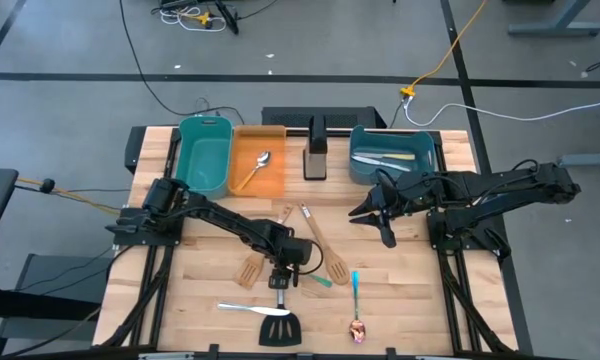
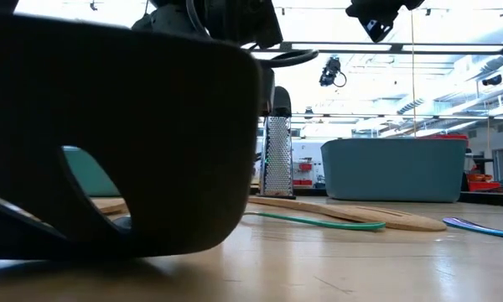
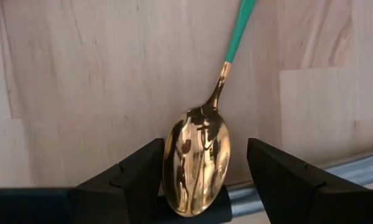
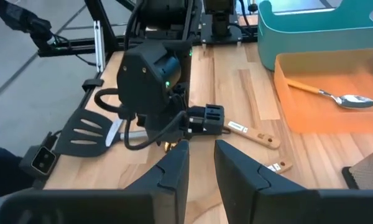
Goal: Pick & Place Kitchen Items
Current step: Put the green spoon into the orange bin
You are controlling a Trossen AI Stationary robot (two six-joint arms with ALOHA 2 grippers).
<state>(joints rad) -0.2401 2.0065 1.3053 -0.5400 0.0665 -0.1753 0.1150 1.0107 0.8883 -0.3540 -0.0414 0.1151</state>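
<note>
Near the middle of the worktop, toward its front edge, the left pincer (image 1: 280,282) is seen lowered over a gold spoon with a green handle (image 3: 199,158), its fingers spread wide and nothing yet gripped. In the left wrist view the bowl of the spoon is framed squarely between the two dark fingers (image 3: 127,180), with a gap left on either side, while the handle is carried straight away from the pincer, across the line along which the fingers would close. A grasp at the bowl or neck is therefore judged to be what the coming move depends on, and the left arm is plainly the nearer of the two. The spoon lies among other loose utensils: a wooden spatula (image 1: 323,245) beside it and a black slotted turner (image 1: 280,328) closer to the front edge. The right pincer (image 1: 376,215) is held well apart, above the worktop in front of the blue bin (image 1: 392,155) at the back right, its fingers partly open and nothing seen between them. One spoon is already lodged in the orange bin (image 1: 257,160) along the back edge.
</note>
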